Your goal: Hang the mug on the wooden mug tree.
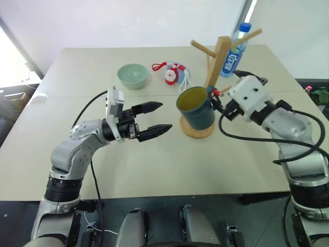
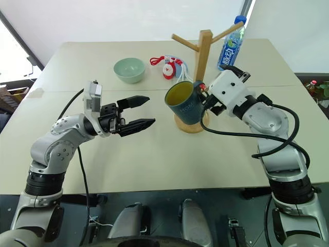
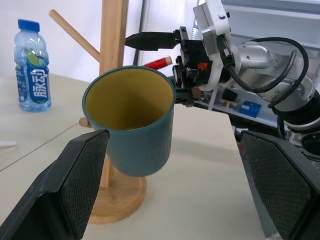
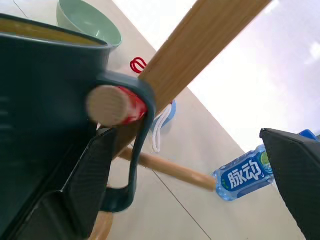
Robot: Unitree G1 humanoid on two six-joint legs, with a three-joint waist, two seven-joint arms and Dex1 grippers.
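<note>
I see mug (image 2: 183, 102) hanging by handle on red-tipped peg of wooden mug tree (image 2: 201, 62), above its base. Right gripper (image 3: 170, 65) spread, seemingly clear of handle. Left gripper (image 2: 141, 112) spread, bare table (image 2: 154, 154) beneath.

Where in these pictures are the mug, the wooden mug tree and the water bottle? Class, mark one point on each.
mug (image 1: 198, 116), left eye view, on its blue-grey outer wall.
wooden mug tree (image 2: 203, 51), right eye view, on its upright post.
water bottle (image 3: 33, 85), left wrist view, on its blue label.
</note>
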